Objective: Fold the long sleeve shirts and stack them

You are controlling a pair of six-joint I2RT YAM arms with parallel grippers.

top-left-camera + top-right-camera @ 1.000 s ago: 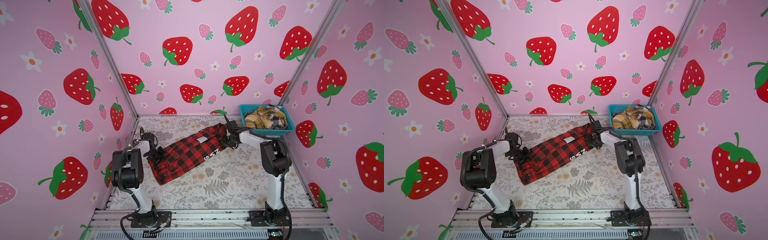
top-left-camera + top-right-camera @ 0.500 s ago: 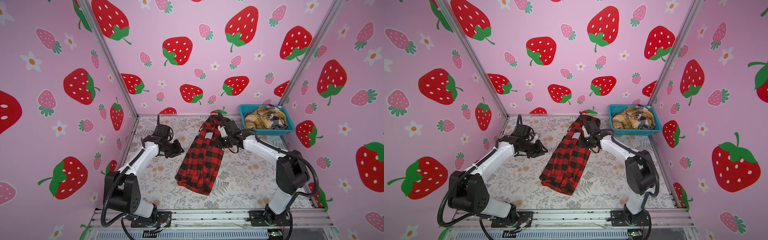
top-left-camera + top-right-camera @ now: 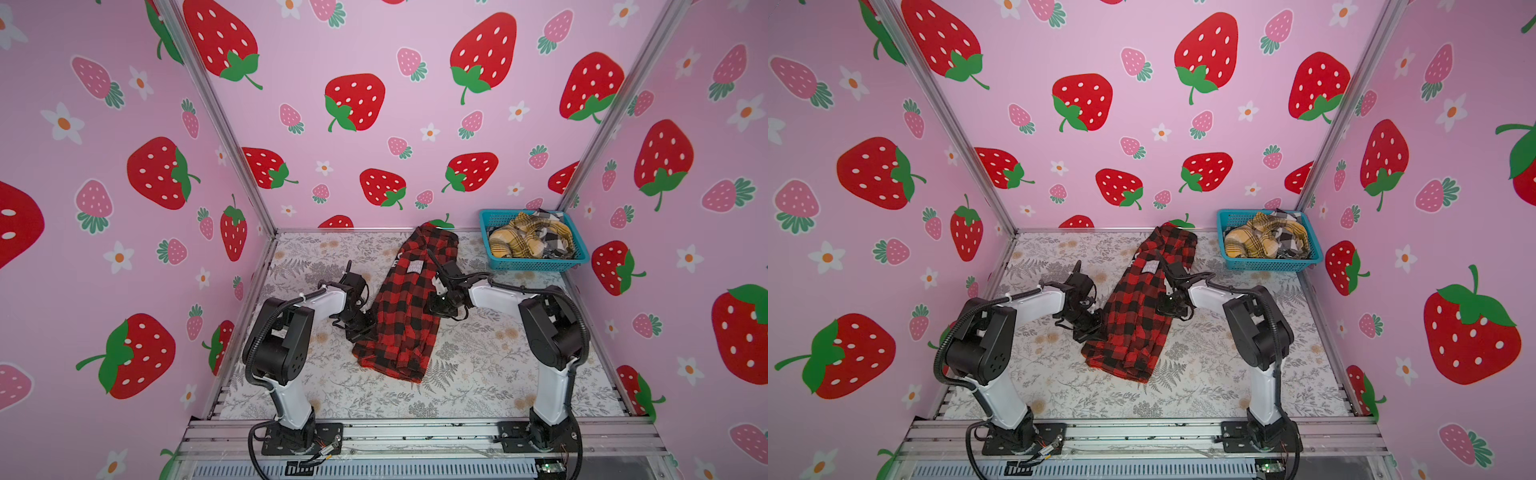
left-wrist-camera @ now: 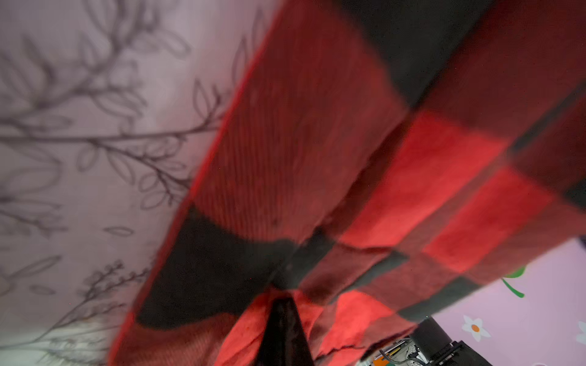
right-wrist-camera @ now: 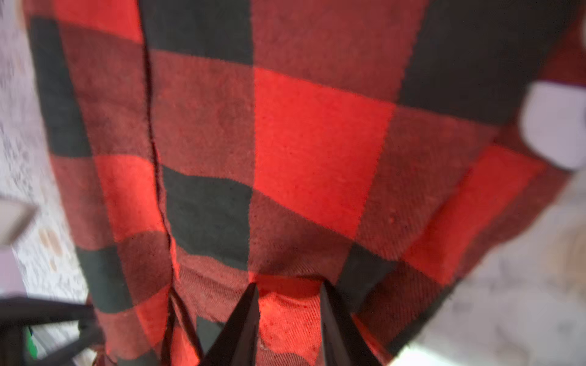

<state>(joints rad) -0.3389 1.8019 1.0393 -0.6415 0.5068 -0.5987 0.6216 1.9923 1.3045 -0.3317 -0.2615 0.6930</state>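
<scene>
Against shirt [image 3: 405,320], left gripper [image 3: 362,329] low

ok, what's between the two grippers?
Only the shirt: in both top views it spans from the left gripper at one edge to the right gripper at the other.

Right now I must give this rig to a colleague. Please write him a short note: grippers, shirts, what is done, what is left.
Left gripper: shut on one long edge of the red-and-black shirt.
Right gripper: fingers part open around bunched cloth at the opposite edge.
The shirt lies on the table as a long narrow strip, label up. Other plaid garments are crumpled in the blue basket.
Done: narrowed lengthwise.
Left: fold it shorter, start a stack, then the basket's garments.
</scene>
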